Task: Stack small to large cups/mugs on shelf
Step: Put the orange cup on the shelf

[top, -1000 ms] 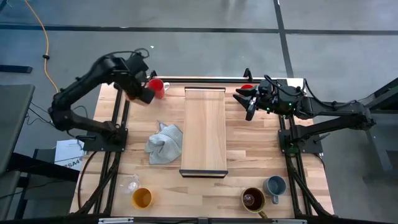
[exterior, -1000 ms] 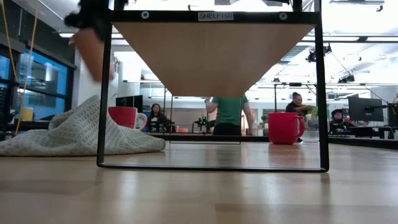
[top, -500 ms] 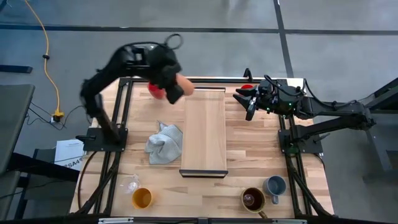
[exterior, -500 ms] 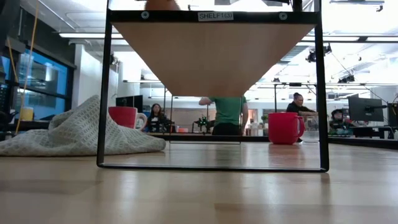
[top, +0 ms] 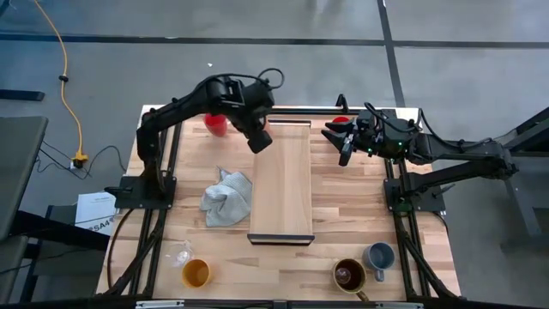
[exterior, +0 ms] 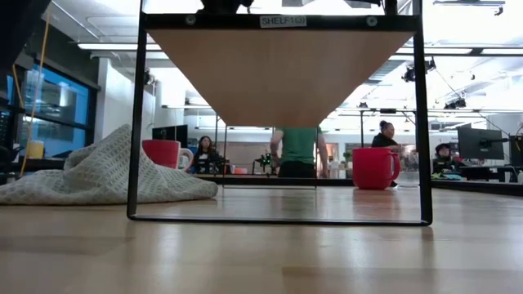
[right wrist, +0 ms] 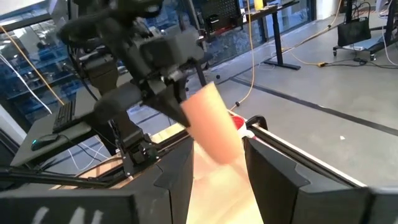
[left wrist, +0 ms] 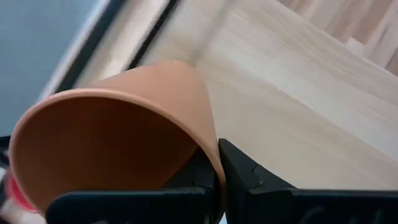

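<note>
My left gripper (top: 259, 139) is shut on a peach cup (left wrist: 124, 137) over the far left corner of the light-wood shelf (top: 282, 184). The right wrist view also shows this cup (right wrist: 211, 127). My right gripper (top: 337, 142) waits open and empty at the table's far right, beside a red mug (top: 340, 121). Another red mug (top: 216, 124) stands at the far left. An orange cup (top: 196, 273), a clear glass (top: 180, 253), a brown mug (top: 349, 275) and a blue-grey mug (top: 379, 255) stand on the table's near part. My left gripper pinches the peach cup's wall at the rim (left wrist: 213, 158), one finger inside the cup and one outside. The cup is tilted, its mouth toward the wrist, over the shelf board. Whether it touches the board I cannot tell.
A crumpled grey cloth (top: 227, 197) lies on the table left of the shelf. The shelf stands raised on a dark frame (exterior: 135, 122). People sit and stand in the room behind the table (exterior: 298, 151).
My left gripper has swung with the peach cup from the table's far left corner toward the right edge, past the left red mug, to over the shelf's far left corner. The cup has stayed in the hold.
</note>
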